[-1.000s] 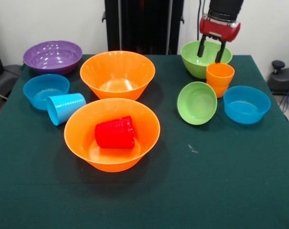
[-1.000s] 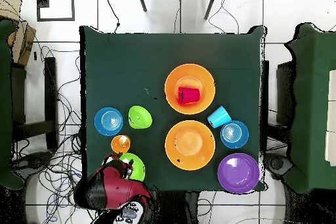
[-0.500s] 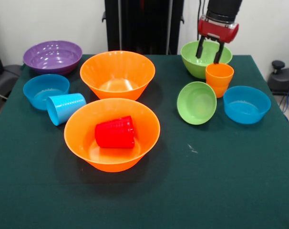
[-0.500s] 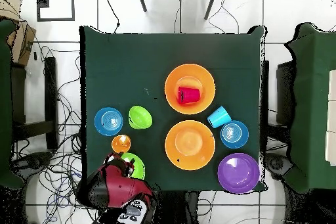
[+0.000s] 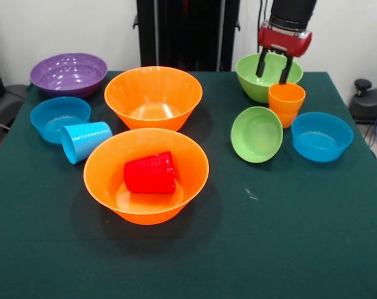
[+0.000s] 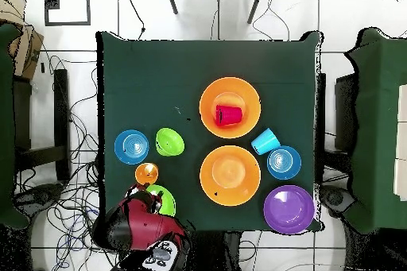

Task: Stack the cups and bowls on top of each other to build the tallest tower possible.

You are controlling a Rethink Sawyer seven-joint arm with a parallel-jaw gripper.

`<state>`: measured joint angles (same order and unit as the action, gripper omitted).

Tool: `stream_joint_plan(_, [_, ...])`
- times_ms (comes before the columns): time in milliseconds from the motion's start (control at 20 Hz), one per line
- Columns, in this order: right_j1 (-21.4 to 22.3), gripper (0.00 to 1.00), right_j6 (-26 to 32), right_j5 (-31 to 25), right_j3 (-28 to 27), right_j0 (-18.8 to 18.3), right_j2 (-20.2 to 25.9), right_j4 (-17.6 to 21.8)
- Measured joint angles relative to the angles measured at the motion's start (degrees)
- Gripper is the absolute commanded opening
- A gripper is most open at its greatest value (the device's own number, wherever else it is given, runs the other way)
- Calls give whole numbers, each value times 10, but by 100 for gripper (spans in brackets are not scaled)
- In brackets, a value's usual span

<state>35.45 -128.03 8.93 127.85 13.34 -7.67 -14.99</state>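
My gripper hangs open and empty over the large green bowl, just behind and above the upright orange cup. In the overhead view the gripper sits by that orange cup. The red cup lies on its side inside the near large orange bowl. A light blue cup lies on its side beside a small blue bowl. The second large orange bowl and the purple bowl stand behind. No tower is in view.
A small green bowl sits tilted near the orange cup, with another small blue bowl to its right. The green tablecloth stretches bare toward the near edge. Chairs and cables surround the table.
The open gripper has stayed almost in place near the orange cup's rim. The cups and bowls have not moved.
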Motion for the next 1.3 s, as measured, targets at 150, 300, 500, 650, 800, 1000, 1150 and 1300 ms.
stream_joint_plan(150, [-1,100,0,2,0,0,0,0])
stream_joint_plan(300, [-9,100,0,8,-5,0,0,-1])
stream_joint_plan(500, [-50,100,0,32,-29,-7,1,-1])
stream_joint_plan(650, [-83,100,0,57,-46,-14,2,-1])
stream_joint_plan(800, [-115,100,0,86,-60,-21,4,0])
stream_joint_plan(1000, [-118,100,-2,106,-58,-21,4,4])
stream_joint_plan(1150, [-116,0,-2,106,-57,-20,4,4])
stream_joint_plan(1300, [-116,0,-2,107,-57,-14,1,3])
